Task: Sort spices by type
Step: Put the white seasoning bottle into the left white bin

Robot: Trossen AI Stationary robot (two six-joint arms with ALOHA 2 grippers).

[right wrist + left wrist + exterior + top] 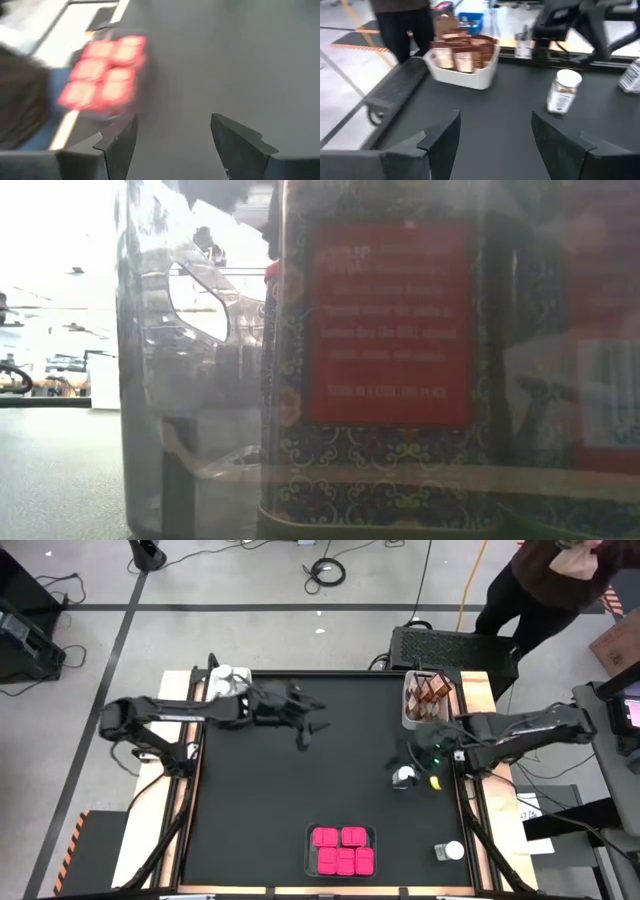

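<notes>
Two dark arms reach over the black table (260, 790): the left gripper (308, 734) hangs above the far-left middle, the right gripper (408, 762) near the right edge, each with jaws parted and nothing between them. A white tray (412, 715) of brown jars (430, 692) stands at the far right corner; a clear tray (340, 850) of five pink boxes (343, 849) stands at the near edge. Smallest, one white-lidded clear jar (404, 777) stands just beside the right gripper and another (451, 851) lies near the near right corner.
</notes>
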